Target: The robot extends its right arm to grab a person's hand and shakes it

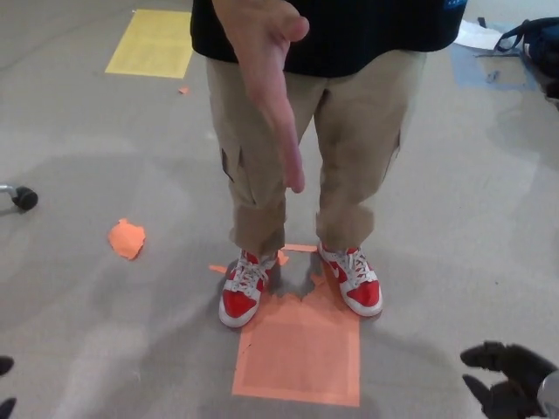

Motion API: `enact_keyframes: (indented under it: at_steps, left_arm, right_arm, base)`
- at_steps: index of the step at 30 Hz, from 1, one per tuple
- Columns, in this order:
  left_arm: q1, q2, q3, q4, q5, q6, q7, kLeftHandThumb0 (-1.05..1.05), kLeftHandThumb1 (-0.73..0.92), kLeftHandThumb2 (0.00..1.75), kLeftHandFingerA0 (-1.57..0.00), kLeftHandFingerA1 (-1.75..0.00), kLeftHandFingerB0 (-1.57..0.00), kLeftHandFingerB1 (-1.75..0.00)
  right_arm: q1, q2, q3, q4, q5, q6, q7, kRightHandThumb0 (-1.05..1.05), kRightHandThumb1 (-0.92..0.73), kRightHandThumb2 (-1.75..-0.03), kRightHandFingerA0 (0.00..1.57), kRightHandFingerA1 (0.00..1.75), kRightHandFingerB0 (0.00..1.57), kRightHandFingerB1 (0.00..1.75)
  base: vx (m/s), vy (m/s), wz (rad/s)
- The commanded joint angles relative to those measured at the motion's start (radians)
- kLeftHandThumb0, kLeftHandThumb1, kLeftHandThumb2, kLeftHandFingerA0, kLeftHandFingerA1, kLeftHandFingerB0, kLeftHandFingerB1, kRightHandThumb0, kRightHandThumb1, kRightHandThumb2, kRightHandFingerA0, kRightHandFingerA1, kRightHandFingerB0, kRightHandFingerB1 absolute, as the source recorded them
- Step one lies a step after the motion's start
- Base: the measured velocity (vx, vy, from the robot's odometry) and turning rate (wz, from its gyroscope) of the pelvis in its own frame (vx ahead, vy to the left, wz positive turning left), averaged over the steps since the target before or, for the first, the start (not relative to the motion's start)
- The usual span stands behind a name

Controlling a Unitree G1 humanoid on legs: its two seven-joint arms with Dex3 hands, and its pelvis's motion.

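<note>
A person stands facing me in a black shirt, tan cargo trousers and red-and-white shoes. The person's hand [271,83] reaches out toward me, flat, fingers together and pointing down, thumb up, in the upper middle of the head view. My right hand [511,377] shows at the bottom right corner, black, low and well apart from the offered hand, its fingers spread and holding nothing. A dark sliver at the bottom left edge may be my left hand [5,384]; too little shows to tell its state.
An orange square of tape [301,353] lies on the grey floor at the person's feet. An orange scrap [127,238] lies to the left, a yellow patch [153,42] farther back. A chair caster [24,198] sits at the left edge, a dark bag [533,39] top right.
</note>
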Motion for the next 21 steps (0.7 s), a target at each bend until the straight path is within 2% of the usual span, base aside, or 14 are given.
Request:
enact_keyframes:
  at_steps: [1,3,5,9,11,14,17,18,21]
  left_arm:
    - [0.004,0.022,-0.009,0.017,0.009,-0.051,-0.061,-0.30,0.65,1.11,-0.01,-0.48,0.00,-0.47]
    - [0.005,0.021,-0.004,0.026,0.003,-0.057,-0.069,-0.31,0.64,1.11,0.00,-0.49,0.00,-0.48]
    - [-0.001,0.019,-0.003,0.038,0.001,-0.064,-0.075,-0.31,0.65,1.11,0.00,-0.48,0.00,-0.48]
    - [-0.007,0.020,-0.008,0.043,0.013,-0.076,-0.067,-0.31,0.65,1.11,0.00,-0.48,0.00,-0.48]
    - [-0.006,0.020,-0.008,0.040,0.013,-0.076,-0.063,-0.31,0.65,1.11,0.00,-0.48,0.00,-0.48]
    - [0.001,0.020,-0.005,0.029,0.010,-0.060,-0.063,-0.31,0.65,1.11,0.00,-0.49,0.00,-0.48]
    - [0.003,0.020,-0.003,0.025,0.006,-0.059,-0.068,-0.31,0.65,1.11,0.00,-0.48,0.00,-0.48]
    - [0.005,0.019,-0.001,0.026,0.004,-0.065,-0.069,-0.31,0.66,1.11,0.00,-0.49,0.00,-0.48]
    - [0.006,0.019,0.003,0.024,-0.004,-0.074,-0.078,-0.32,0.64,1.11,0.00,-0.49,0.00,-0.48]
  right_arm:
    - [0.016,0.008,-0.041,-0.024,0.021,-0.040,-0.098,-0.69,-0.67,-1.00,0.02,0.37,0.01,0.25]
    - [0.048,0.023,-0.092,-0.114,0.059,-0.091,-0.134,-0.73,-0.66,-0.98,0.07,0.44,0.00,0.21]
    - [0.088,0.027,-0.112,-0.277,0.060,-0.086,-0.146,-0.88,-0.71,-1.02,0.07,0.40,0.05,0.11]
    - [0.160,0.029,-0.121,-0.602,0.050,-0.048,-0.130,-0.86,-0.73,-1.06,0.01,0.31,0.00,0.12]
    - [0.178,0.035,-0.125,-0.760,0.059,0.006,-0.097,-0.88,-0.73,-1.06,0.01,0.28,0.00,0.09]
    - [0.178,0.039,-0.114,-1.023,0.041,0.128,-0.038,-0.88,-0.73,-1.07,0.03,0.35,0.00,0.12]
    - [0.147,0.036,-0.098,-1.125,0.019,0.178,-0.009,-0.89,-0.74,-1.07,0.03,0.35,0.02,0.14]
    - [0.123,0.036,-0.091,-1.159,0.014,0.198,0.007,-0.89,-0.74,-1.08,0.01,0.28,0.00,0.14]
    - [0.068,0.043,-0.073,-1.211,0.005,0.252,0.036,-0.88,-0.73,-1.06,0.02,0.33,0.01,0.17]
  base:
    - [0.00,0.000,0.00]
    - [0.00,0.000,0.00]
    - [0.00,0.000,0.00]
    - [0.00,0.000,0.00]
    - [0.00,0.000,0.00]
    - [0.00,0.000,0.00]
    - [0.00,0.000,0.00]
    - [0.00,0.000,0.00]
    - [0.00,0.000,0.00]
